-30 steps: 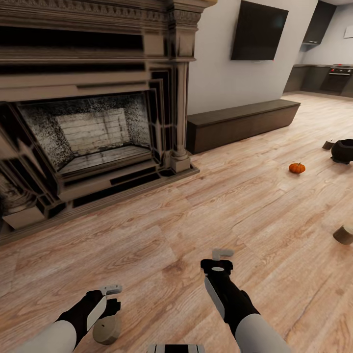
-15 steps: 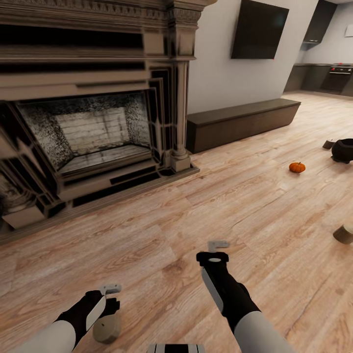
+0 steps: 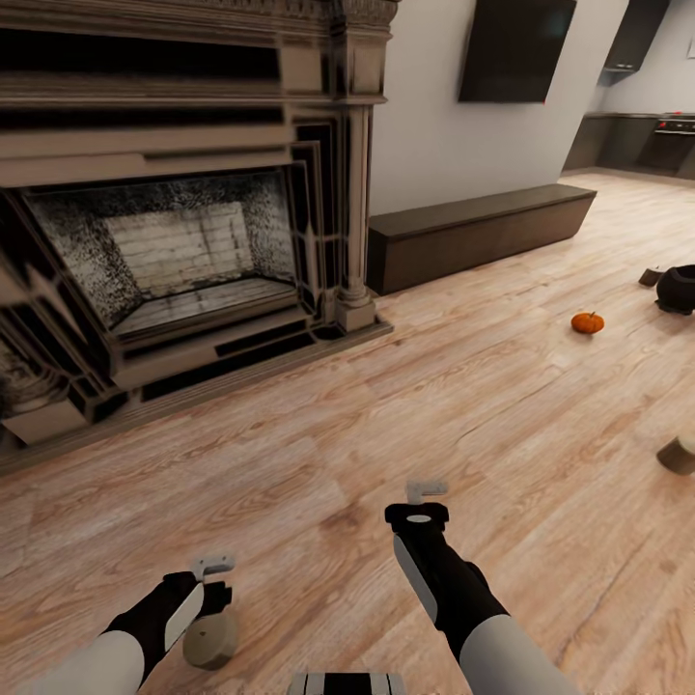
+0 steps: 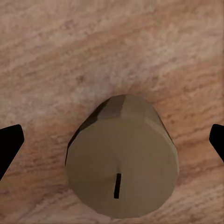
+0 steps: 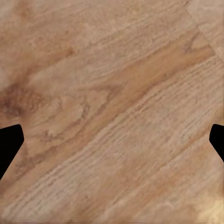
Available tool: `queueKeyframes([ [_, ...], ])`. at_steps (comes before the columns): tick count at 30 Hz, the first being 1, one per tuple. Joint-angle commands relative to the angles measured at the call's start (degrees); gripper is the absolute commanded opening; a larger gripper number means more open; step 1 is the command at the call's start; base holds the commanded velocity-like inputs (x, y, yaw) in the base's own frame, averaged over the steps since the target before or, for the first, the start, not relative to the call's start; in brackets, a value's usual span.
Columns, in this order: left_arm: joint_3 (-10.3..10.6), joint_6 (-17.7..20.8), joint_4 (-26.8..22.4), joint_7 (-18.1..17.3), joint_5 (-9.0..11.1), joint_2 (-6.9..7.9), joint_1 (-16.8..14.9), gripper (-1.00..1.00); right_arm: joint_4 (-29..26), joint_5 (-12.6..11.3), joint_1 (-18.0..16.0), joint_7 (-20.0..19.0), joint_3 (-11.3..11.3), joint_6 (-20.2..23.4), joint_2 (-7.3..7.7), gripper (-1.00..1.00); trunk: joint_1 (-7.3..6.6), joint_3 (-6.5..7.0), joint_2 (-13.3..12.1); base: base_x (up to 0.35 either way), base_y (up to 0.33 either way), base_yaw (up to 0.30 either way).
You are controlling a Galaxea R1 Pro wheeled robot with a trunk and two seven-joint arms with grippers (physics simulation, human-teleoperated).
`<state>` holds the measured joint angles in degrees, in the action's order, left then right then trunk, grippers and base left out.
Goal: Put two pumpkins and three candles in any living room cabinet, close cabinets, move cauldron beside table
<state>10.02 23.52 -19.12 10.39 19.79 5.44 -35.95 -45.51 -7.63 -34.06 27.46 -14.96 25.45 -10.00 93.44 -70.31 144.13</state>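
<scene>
A stout candle (image 3: 210,639) stands on the plank floor at the lower left, directly under my left gripper (image 3: 212,591). In the left wrist view its pale top (image 4: 122,163) sits between the widely spread black fingertips (image 4: 9,142), untouched. My right gripper (image 3: 425,497) hangs open over bare floor, holding nothing. An orange pumpkin (image 3: 587,322) lies on the floor at the right. Beyond it are the black cauldron (image 3: 679,288) and a candle (image 3: 652,276) beside it. Another candle (image 3: 679,454) is cut off by the right edge. The low dark cabinet (image 3: 483,232) runs along the wall, shut.
A large fireplace (image 3: 183,251) with a stepped hearth takes up the left side. A black TV (image 3: 516,48) hangs on the wall above the cabinet. Open wood floor stretches from my arms toward the pumpkin. Kitchen units (image 3: 666,145) show at the far right.
The whole view has shifted a little as the camera moved. My right gripper has drifted slightly left and farther out. The left gripper stays over the candle.
</scene>
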Motion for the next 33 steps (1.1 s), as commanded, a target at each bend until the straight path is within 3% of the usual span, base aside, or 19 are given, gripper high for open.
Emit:
queueKeyframes([
  [1,0.5,0.1,-0.1,0.4,0.6,0.07,0.0,1.00,0.0,-0.5,0.0,0.5,-0.1,0.1,0.00,1.00,0.01,-0.28,0.0,0.000,0.000,0.000],
  [18,0.9,-0.3,-0.1,-0.2,0.5,-0.16,0.0,1.00,0.1,-0.5,0.0,0.6,-1.2,0.1,0.00,1.00,0.04,-0.50,0.1,0.000,0.000,0.000],
  [26,0.9,-0.3,0.0,-0.2,0.3,-0.25,0.0,1.00,0.1,-0.5,0.0,0.6,-1.3,0.1,0.00,1.00,0.24,-2.27,0.2,0.000,0.000,0.000],
  [33,0.9,-0.3,0.0,-0.2,-0.1,-0.32,0.0,1.00,0.1,-0.5,0.0,0.6,-1.3,0.1,0.00,1.00,0.24,-2.27,0.2,0.000,0.000,0.000],
])
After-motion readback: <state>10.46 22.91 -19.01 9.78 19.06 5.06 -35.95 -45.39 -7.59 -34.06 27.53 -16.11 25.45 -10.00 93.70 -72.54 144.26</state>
